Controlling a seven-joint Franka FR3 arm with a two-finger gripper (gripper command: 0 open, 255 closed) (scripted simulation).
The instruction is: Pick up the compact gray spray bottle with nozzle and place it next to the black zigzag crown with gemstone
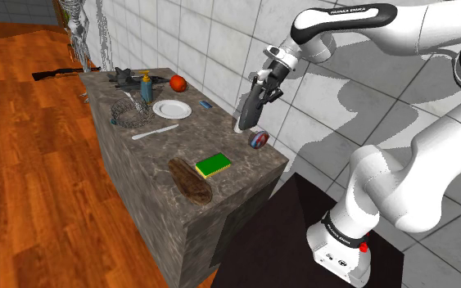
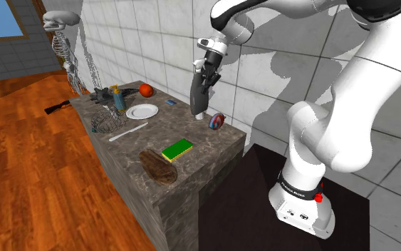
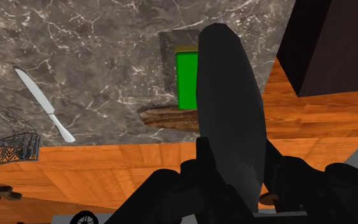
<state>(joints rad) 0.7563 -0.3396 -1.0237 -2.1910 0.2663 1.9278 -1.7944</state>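
shoulder view: gripper (image 1: 259, 92) clamped on the dark gray spray bottle (image 1: 247, 114), over the counter's (image 1: 151, 159) wall-side edge near the stand-end corner. wire zigzag crown (image 1: 123, 110) toward the far end, well apart.

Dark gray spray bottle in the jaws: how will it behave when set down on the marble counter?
Probably tippy: the dark gray spray bottle is tall and narrow. Its smooth, tapering body may slip or pivot in the black gripper's jaws. It looks rigid, so flexing seems unlikely.
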